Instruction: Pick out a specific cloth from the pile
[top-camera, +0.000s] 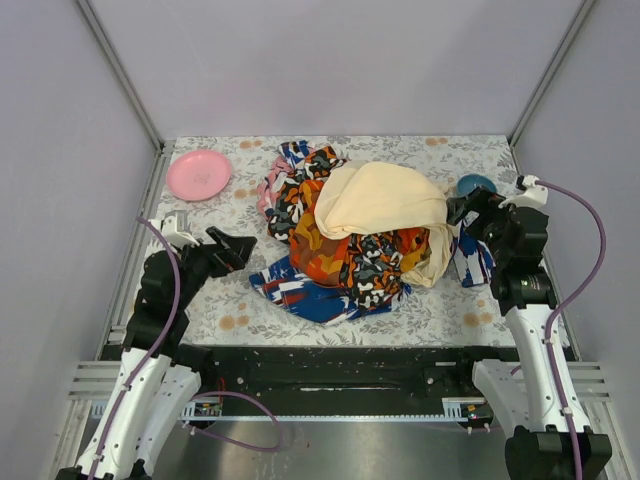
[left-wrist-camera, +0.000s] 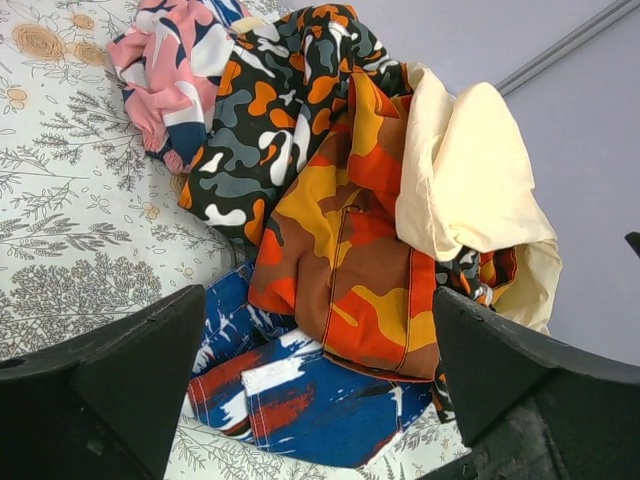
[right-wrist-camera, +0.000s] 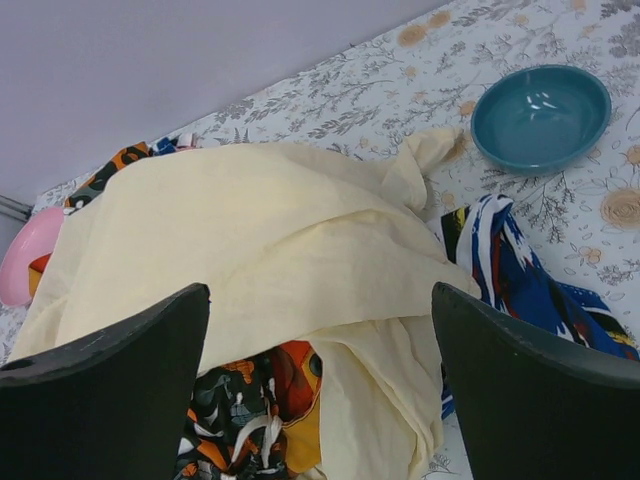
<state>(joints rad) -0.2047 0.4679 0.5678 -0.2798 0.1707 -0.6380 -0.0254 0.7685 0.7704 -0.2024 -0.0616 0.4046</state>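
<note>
Sprawling pile (top-camera: 335, 235): cream-yellow cloth (top-camera: 385, 200) topping orange-black camouflage (top-camera: 372, 262), blue-white-red print (top-camera: 305, 293).

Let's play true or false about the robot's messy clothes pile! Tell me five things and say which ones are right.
1. The cream-yellow cloth lies on top of the pile. True.
2. The pink plate is buried under the clothes. False: it sits apart from them on the table, at the far left.
3. The left gripper is holding a cloth. False: it is open, holds nothing and is beside the pile.
4. A teal bowl sits on the table on the right arm's side. True.
5. A grey cloth lies on top. False: no grey cloth shows in any view.
</note>
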